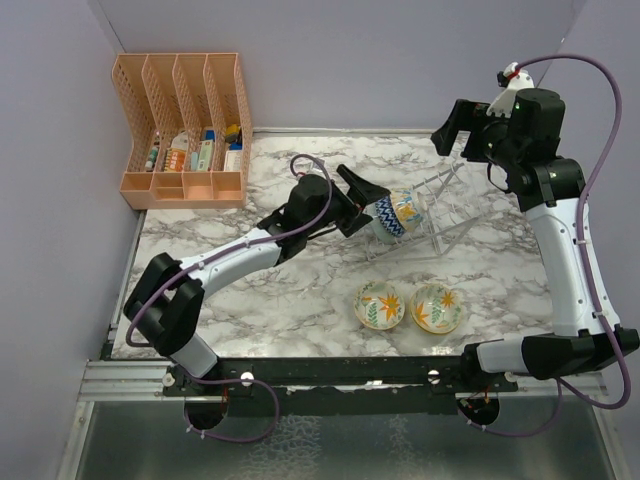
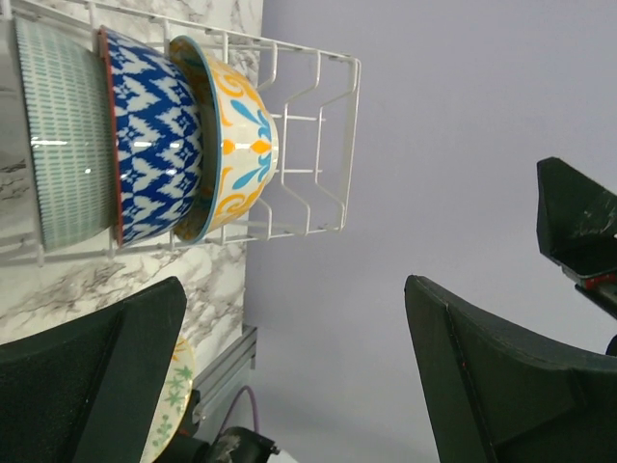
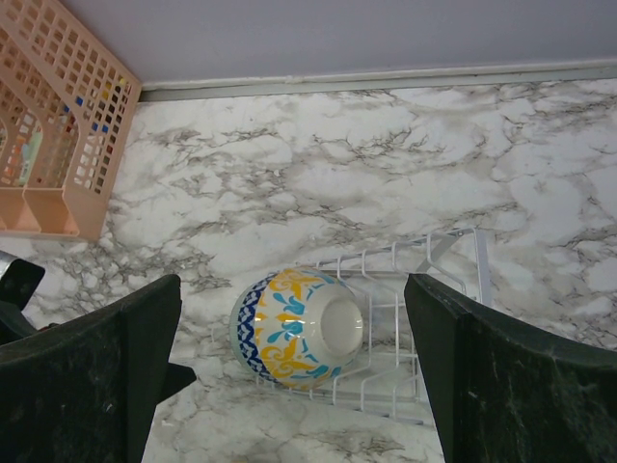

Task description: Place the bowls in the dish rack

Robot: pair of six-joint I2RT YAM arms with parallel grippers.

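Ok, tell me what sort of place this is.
Probably a robot test cell staged as a kitchen counter, not a real kitchen: a marble-patterned tabletop boxed in by plain lilac walls, with a wire dish rack holding bowls.

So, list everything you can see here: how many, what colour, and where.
dish rack: one, white wire, middle-right of the table
racked bowls: three, pale teal, blue-and-white with a red rim, cream with orange and blue, on edge side by side in the rack
loose bowls: two, cream with orange stars and green leaves, upright side by side near the front edge
file organizer: one, orange, far left corner, small items inside
table: one, white-grey marble
left gripper: one, black, open and empty, beside the racked bowls
right gripper: one, black, open and empty, raised above the rack
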